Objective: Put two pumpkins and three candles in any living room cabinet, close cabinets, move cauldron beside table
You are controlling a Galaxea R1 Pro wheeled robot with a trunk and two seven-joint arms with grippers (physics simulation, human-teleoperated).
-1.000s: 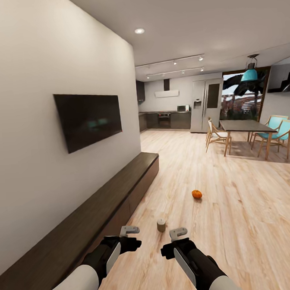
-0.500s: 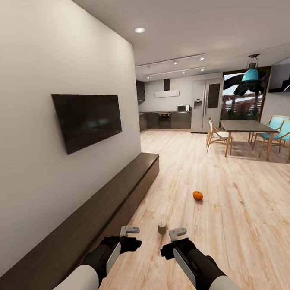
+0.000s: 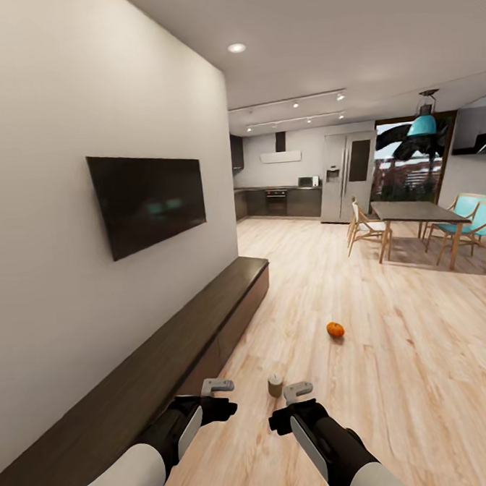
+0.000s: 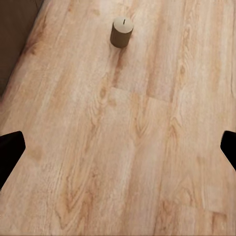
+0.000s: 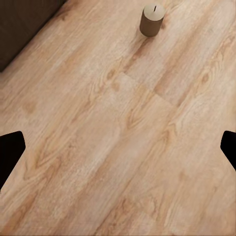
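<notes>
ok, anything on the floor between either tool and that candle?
Nothing visible. The candle stands upright on bare wood floor just ahead of the left tool and right tool; both wrist views show only planks before it. The pumpkin lies farther off, beyond the candle.

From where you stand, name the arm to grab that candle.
Right, probably. The candle stands on the floor just beside the right gripper; the left gripper sits farther off, nearer the cabinet. Both jaws look open.

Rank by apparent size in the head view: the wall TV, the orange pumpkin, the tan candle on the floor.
1. Black wall-hung TV, by far the largest.
2. Small round orange pumpkin and short tan cylinder candle: these look alike in size, and the candle is nearer the camera, so I won't rank them.
</notes>
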